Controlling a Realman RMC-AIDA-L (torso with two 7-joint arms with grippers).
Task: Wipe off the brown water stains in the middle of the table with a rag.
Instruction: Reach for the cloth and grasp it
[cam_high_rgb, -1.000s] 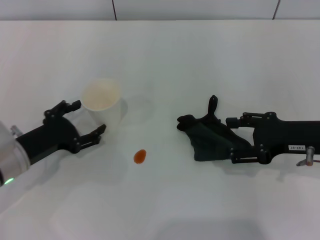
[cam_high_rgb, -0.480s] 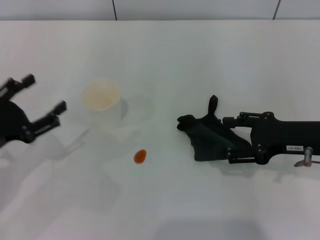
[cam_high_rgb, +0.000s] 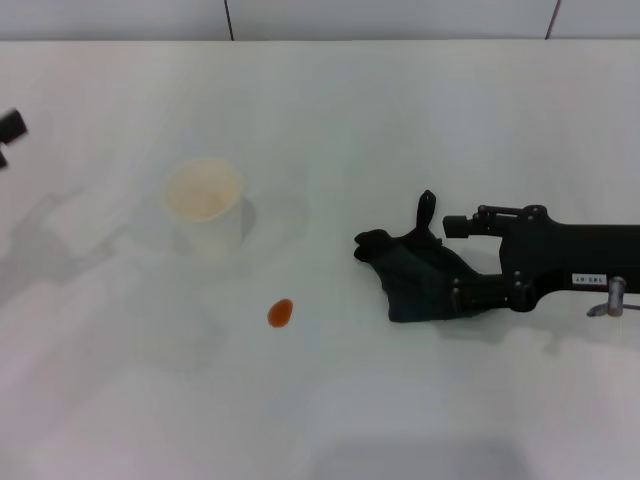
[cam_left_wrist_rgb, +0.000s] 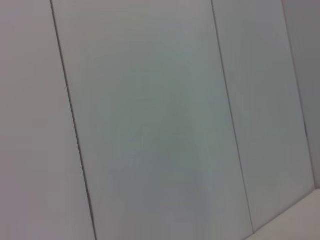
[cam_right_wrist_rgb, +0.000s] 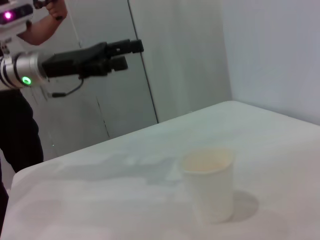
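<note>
The right pincer (cam_high_rgb: 455, 265) lies low on the counter (cam_high_rgb: 400, 120), clamped on the rag (cam_high_rgb: 415, 275). The brown stain (cam_high_rgb: 280, 312) sits well apart beyond the rag, near a paper cup (cam_high_rgb: 205, 205). The left pincer (cam_right_wrist_rgb: 125, 52) hangs raised, fingers wide open.

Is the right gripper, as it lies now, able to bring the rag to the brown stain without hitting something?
Probably yes. The right gripper lies on the rag, and only bare table separates them from the brown stain. The paper cup stands off that path, farther back.
</note>
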